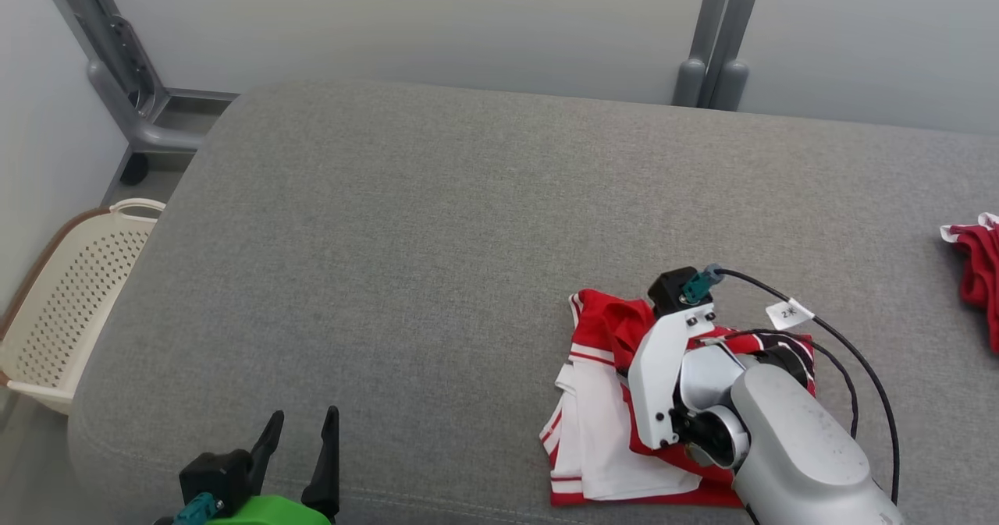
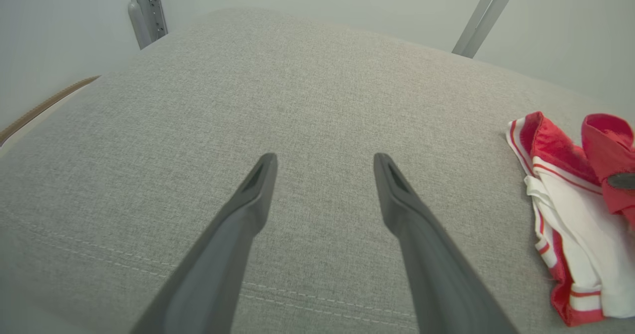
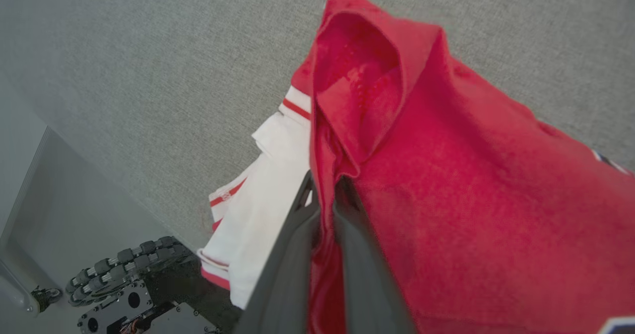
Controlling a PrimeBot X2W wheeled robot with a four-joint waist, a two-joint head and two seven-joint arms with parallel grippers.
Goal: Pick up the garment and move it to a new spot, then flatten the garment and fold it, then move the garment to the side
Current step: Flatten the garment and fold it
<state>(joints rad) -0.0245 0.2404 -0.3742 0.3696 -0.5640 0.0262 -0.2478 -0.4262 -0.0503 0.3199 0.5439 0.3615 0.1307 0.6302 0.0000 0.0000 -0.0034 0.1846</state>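
At red fold of crumpled red-and-white fabric garment (image 1: 597, 408), right claw (image 3: 325, 182) is pinching cloth; left claw (image 2: 325, 160) is hovering spread, well left of it; likely handling light, floppy.

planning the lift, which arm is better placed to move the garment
Probably right. The right gripper is shut on a red fold of the garment; the left gripper hangs open over bare cushion, apart from it.

R claw (image 3: 325, 195) tips buried in red fold of garment (image 3: 446, 175). Red cloth (image 1: 975, 264) at far rt cut by edge, type unclear. Basket (image 1: 70, 306) cut at left edge. L claw (image 1: 304, 423) base cut off at bottom. Cable tag (image 1: 788, 313) print starts with a 2.
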